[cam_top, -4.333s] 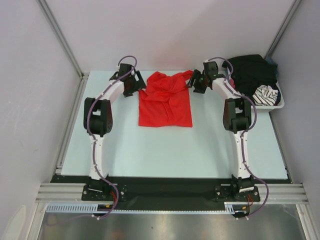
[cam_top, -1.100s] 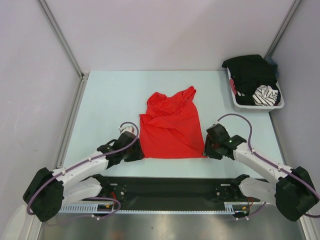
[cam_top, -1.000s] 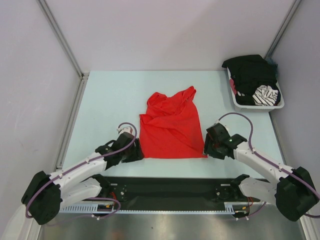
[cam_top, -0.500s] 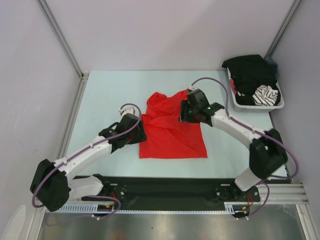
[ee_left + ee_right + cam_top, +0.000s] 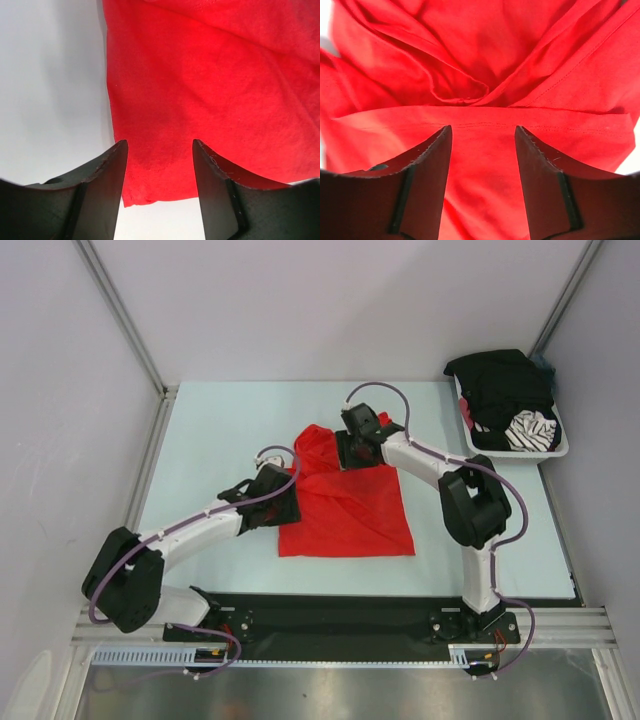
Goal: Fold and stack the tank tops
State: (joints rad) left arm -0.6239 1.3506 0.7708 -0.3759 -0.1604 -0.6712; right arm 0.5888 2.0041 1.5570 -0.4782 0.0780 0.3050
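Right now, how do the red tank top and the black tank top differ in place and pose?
The red tank top lies spread on the table, bunched at its far end; the black tank top sits heaped in the white basket. The left gripper and right gripper, both open, hover over the red one; none is near the black one. Neither is stacked yet.

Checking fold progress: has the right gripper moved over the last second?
Yes. The right gripper went from the plain red fabric tank top's near hem up to its strap end, nearly level with the white rectangular plastic basket.
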